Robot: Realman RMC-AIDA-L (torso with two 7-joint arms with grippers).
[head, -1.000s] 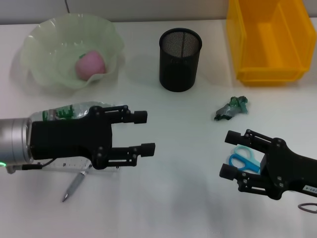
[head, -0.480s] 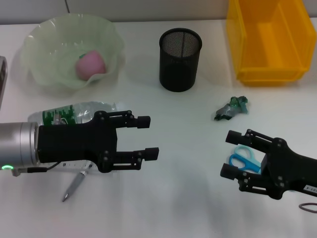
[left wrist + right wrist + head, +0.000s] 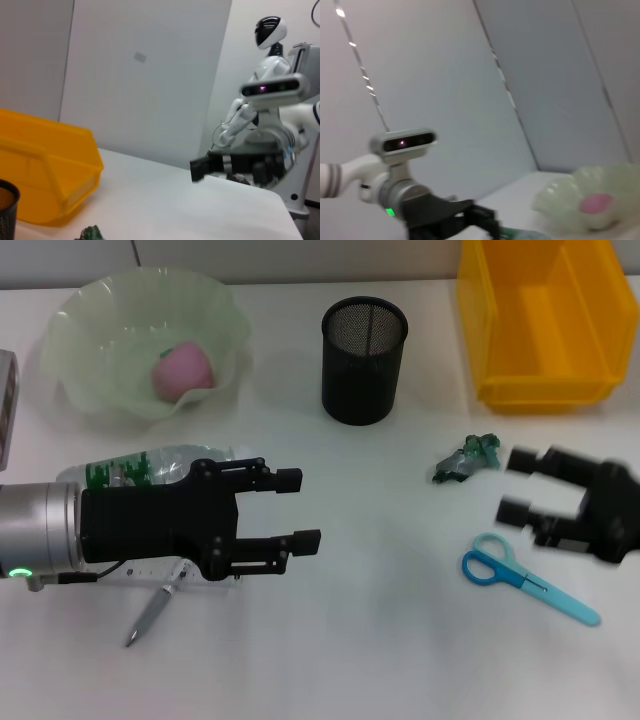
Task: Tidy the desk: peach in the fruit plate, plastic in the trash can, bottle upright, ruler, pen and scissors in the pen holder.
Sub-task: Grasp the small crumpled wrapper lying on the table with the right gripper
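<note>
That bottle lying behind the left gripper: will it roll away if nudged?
Probably. The bottle lies on its side on the smooth table, so its round body could roll. It looks like clear thin plastic, likely light and slippery. The open left gripper isn't touching it.

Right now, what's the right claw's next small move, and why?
Probably keep the open right claw moving away from the scissors, past the crumpled green plastic wrapper. The claw is already moving just beside it, the wrapper lies loose on the white desk, and the yellow bin behind looks empty.

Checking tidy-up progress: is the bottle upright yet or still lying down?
Lying down. In the head view the bottle rests on its side on the table, partly hidden behind the open left end effector.
</note>
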